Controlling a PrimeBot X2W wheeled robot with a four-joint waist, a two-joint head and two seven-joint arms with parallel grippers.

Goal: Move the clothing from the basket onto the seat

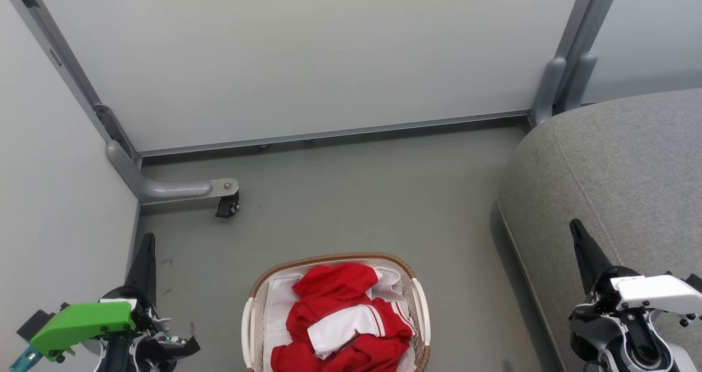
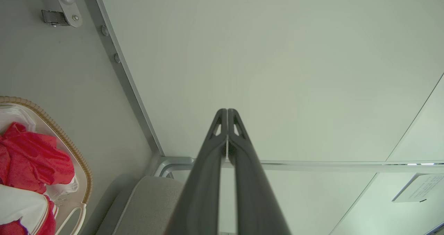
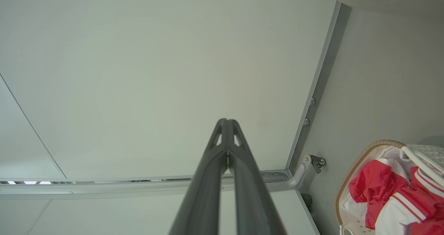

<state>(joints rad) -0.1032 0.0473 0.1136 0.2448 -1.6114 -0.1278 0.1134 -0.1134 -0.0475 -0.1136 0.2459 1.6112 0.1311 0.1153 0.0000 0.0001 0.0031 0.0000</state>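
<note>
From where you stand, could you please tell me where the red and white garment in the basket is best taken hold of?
I would pinch the garment at its bunched red fold nearest the far rim, coming straight down from above. The cloth seems to mound up there, loose and crumpled, and the basket walls all round rule out a sideways approach.

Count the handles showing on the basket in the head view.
2. The left handle is on the basket's left side, the right handle on its right. The near end is out of frame, so more may be hidden.
</note>
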